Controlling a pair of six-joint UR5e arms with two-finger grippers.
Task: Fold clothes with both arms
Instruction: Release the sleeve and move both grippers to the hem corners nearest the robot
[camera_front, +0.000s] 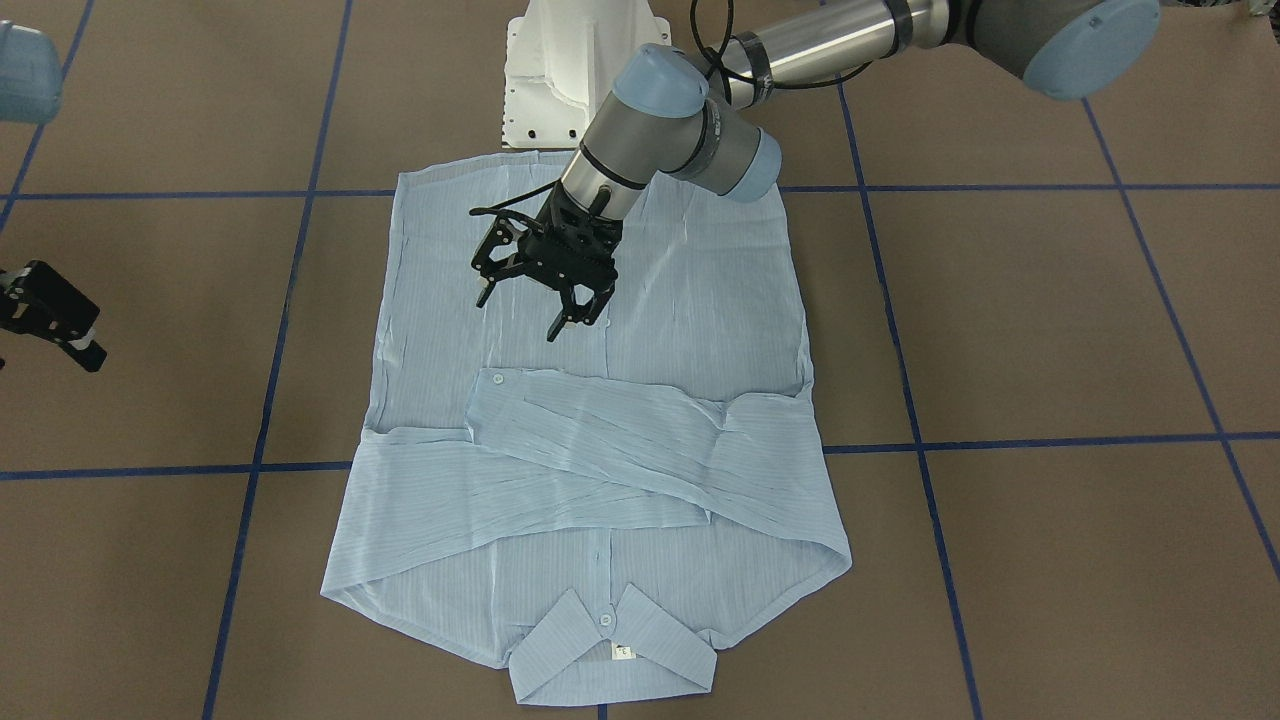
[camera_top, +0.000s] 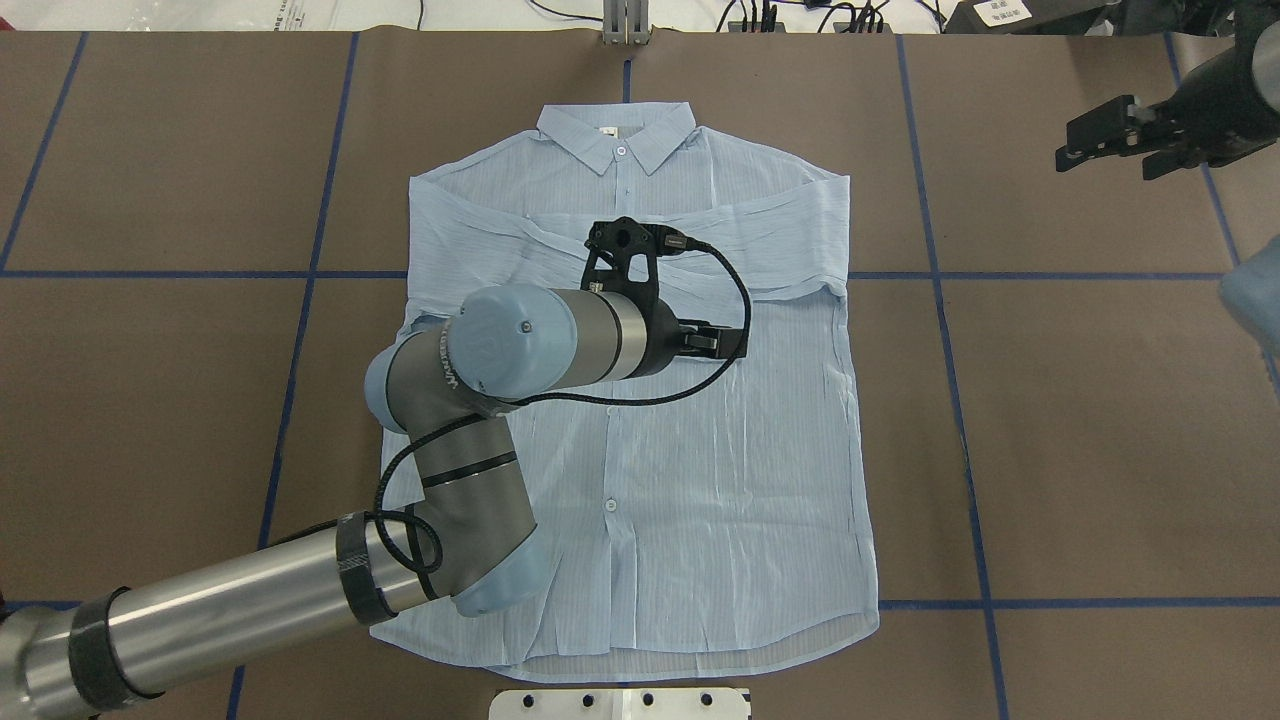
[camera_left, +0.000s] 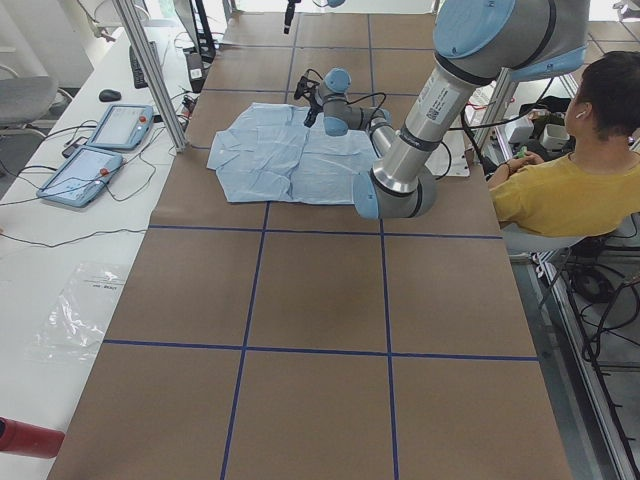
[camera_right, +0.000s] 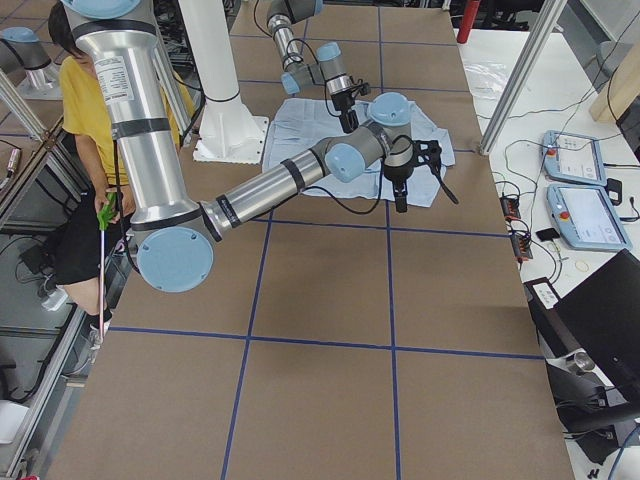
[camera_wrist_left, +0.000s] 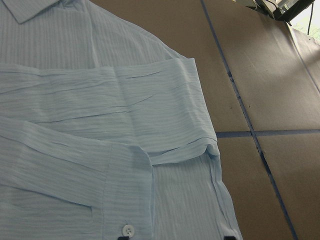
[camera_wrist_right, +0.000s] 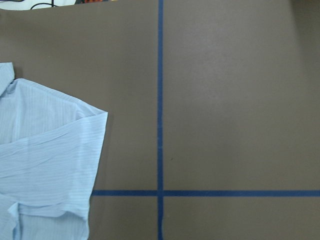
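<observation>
On the brown bench (camera_front: 1000, 330) lies a thin, creased pinstriped shirt (camera_front: 700, 330). Over it the left pincer (camera_front: 518, 318) gapes; the right pincer is open too.

Light-blue shirt (camera_front: 690, 330) flat, sleeves (camera_front: 620, 430) crossed, left gripper (camera_front: 518, 316) over it, fingers (camera_front: 562, 320) spread

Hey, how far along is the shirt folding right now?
Done: both sleeves lie crossed over the chest of the shirt. In hand: nothing; the left gripper hovers open above the shirt's middle, and the right gripper hangs off to the side. Left: folding the body.
</observation>
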